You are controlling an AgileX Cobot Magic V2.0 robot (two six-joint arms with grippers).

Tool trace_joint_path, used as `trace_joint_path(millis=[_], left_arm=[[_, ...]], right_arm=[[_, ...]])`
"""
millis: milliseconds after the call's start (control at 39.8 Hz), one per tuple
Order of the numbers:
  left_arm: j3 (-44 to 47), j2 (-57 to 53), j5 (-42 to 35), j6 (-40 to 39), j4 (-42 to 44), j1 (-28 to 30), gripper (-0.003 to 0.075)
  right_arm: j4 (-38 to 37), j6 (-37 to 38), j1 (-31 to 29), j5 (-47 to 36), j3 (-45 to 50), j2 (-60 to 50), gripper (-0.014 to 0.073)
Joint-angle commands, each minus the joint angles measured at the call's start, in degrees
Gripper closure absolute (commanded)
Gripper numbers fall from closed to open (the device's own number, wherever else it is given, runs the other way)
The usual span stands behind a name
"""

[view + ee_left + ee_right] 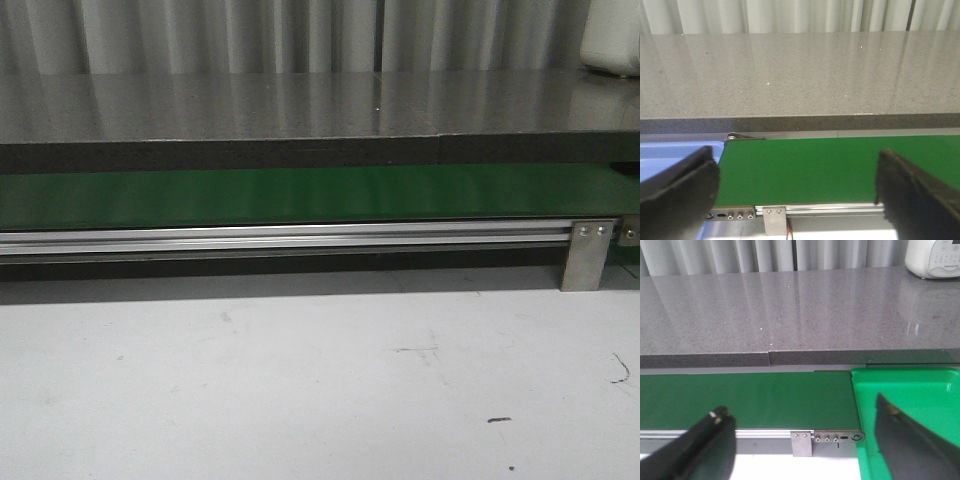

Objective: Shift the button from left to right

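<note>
Running left to right across the front view: long green flat conveyor belt (300,197), bare along the whole visible stretch. Silver aluminium rail (290,238) along its near edge, small metal bracket (586,255) at the right end. White scuffed desk (300,380) nearest, grey speckled stone counter (300,105) beyond the belt, pale curtain behind. White rounded appliance (612,38) at far right on the counter, cut off by the frame.

Left wrist view: left tool (797,187) spread wide, black fingers (677,192) well apart, nothing between them, gripping nothing. Hovering over the left end of the belt (805,170). Light blue plastic tray (670,152) just beside the belt's left end.

Right wrist view: right tool (805,440) also spread wide, dark fingers (700,450) apart, holding nothing. Positioned over the right end of the belt (745,400). Bright green plastic bin (905,390) touching or just beside the belt's right end; bin interior partly hidden by a finger. White appliance (932,257) on the far counter.

Button with yellow-orange cap: not visible in any view, location cannot tell.
</note>
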Motion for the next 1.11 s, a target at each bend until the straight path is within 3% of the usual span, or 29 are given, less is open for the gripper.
trace_joint_path(millis=[0, 377, 528, 679, 854, 1081], left_arm=[[-1.96, 0.71, -4.22, -0.56, -0.04, -0.41, 0.0045], [-2.25, 1.60, -2.08, -0.56, -0.04, -0.41, 0.0048], [-5.05, 6.81, 5.06, -0.56, -0.04, -0.41, 0.0048], [-11.65, 16.10, 16.91, -0.66, 1.19, 0.00, 0.0048], [-20.88, 23.82, 25.08, -0.80, 4.62, 5.73, 0.0048], [-28.15, 32.01, 26.10, -0.80, 6.42, 17.21, 0.0048]], right_arm=[[-0.42, -0.45, 0.03, -5.14, -2.10, 0.90, -0.0065], [-0.42, -0.45, 0.03, -5.08, -2.10, 0.90, -0.0060], [-0.42, -0.45, 0.03, -5.08, -2.10, 0.90, -0.0060], [-0.42, -0.45, 0.03, -5.08, -2.10, 0.90, -0.0060], [-0.42, -0.45, 0.03, -5.08, -2.10, 0.90, -0.0060], [-0.42, -0.45, 0.03, -5.08, -2.10, 0.90, -0.0060]])
